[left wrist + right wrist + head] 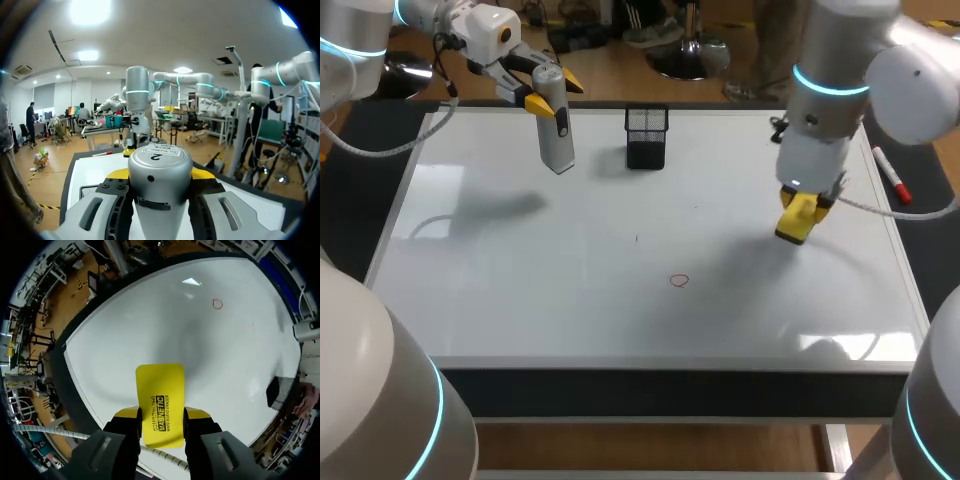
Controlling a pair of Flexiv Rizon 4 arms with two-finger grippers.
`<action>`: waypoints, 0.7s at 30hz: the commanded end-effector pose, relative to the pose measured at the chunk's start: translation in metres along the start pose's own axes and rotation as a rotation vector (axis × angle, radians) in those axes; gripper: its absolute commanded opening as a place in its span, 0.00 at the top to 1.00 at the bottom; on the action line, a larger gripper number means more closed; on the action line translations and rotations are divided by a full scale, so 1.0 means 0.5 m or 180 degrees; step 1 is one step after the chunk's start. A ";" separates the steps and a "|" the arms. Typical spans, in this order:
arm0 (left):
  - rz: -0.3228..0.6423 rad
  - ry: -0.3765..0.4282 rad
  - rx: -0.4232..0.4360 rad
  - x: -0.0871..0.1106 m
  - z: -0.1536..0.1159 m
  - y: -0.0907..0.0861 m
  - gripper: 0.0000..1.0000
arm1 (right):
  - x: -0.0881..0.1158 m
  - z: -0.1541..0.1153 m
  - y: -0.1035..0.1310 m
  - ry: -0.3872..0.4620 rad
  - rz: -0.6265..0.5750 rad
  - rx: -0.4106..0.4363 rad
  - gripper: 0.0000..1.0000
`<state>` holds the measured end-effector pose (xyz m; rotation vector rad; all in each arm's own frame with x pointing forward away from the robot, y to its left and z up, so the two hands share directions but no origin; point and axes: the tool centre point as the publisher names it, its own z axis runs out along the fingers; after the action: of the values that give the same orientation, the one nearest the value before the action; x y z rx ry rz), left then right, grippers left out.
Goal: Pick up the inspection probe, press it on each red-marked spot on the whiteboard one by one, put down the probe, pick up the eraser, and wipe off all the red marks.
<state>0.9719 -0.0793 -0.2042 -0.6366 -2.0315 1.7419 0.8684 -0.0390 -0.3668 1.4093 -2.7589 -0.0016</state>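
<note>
The grey inspection probe (554, 120) hangs upright over the whiteboard's far left part, with my left gripper (542, 95) shut on its upper end. In the left wrist view the probe (159, 185) fills the gap between the fingers (118, 174). My right gripper (804, 205) is shut on the yellow eraser (796, 218), held just above the board at the right. In the right wrist view the eraser (160, 404) sticks out ahead of the gripper (161, 416). One small red circle mark (679, 281) lies near the board's middle, also seen as the red mark (217, 304) well ahead of the eraser.
A black mesh holder (646, 136) stands at the board's far middle, right of the probe. A red marker pen (892, 173) lies on the dark table top just right of the whiteboard (520, 300). The table's dark edge runs along the front.
</note>
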 end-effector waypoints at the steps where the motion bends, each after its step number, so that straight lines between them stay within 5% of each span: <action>1: -0.0002 0.0017 0.0005 -0.002 -0.003 -0.001 1.00 | -0.017 -0.005 0.075 0.0065 -0.0134 0.0182 1.00; 11: -0.0002 0.0017 0.0005 -0.002 -0.003 -0.001 1.00 | -0.093 0.003 0.241 0.0088 -0.0731 0.0317 1.00; 21: -0.0002 0.0017 0.0005 -0.002 -0.003 -0.001 1.00 | -0.194 0.038 0.344 0.0052 -0.1258 0.0285 1.00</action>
<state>0.9719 -0.0794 -0.2044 -0.6366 -2.0310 1.7425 0.7824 0.1187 -0.3761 1.9551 -2.4750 0.0768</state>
